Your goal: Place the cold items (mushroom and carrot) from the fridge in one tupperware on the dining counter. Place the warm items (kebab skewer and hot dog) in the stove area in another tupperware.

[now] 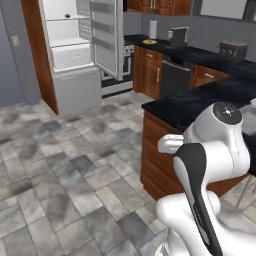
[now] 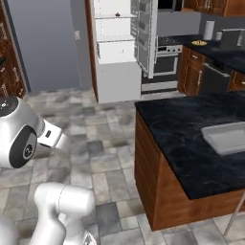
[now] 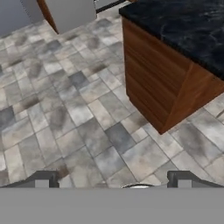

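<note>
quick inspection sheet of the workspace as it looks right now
surface: dining counter, black stone top on a brown wooden base.
job's things: fridge stands open, white shelves and drawer showing; one tupperware on the dining counter, nothing seen in it; food too small to tell.
clutter: yellow plate and toaster on the far counter.
grippers: gripper open, holding nothing, above the tiled floor.
cables: nothing seen.
surroundings: oven beside the fridge, wooden cabinets.

No text, label or number can be read — not on anything here.
</note>
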Tool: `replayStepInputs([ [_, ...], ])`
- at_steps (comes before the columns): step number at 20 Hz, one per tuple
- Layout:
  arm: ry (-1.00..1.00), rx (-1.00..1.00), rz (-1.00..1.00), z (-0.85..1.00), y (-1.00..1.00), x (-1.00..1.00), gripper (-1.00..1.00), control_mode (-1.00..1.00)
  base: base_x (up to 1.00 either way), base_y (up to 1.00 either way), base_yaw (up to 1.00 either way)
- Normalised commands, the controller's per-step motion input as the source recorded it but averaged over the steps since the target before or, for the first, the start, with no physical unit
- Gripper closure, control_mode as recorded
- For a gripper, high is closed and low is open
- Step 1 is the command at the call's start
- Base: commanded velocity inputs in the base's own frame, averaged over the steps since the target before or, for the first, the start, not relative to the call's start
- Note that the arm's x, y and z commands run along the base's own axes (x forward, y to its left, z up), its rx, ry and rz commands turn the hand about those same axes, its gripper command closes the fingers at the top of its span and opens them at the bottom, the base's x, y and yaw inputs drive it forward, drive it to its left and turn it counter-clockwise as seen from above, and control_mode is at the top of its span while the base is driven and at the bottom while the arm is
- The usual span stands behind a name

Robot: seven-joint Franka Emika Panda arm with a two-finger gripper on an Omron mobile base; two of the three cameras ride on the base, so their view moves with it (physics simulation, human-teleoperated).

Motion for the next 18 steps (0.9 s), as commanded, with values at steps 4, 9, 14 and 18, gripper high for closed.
replayStepInputs([
  [4,0.0,0.0,0.0,0.0,0.0,0.0,-1.0,1.0,0.96,0.73,-0.22],
  [9,0.0,0.0,0.0,0.0,0.0,0.0,-1.0,1.0,1.0,0.44,-0.03],
  [14,0.0,0.0,0.0,0.0,0.0,0.0,-1.0,1.0,1.0,0.34,0.0],
  [18,0.0,0.0,0.0,0.0,0.0,0.0,-1.0,1.0,1.0,0.06,0.0],
])
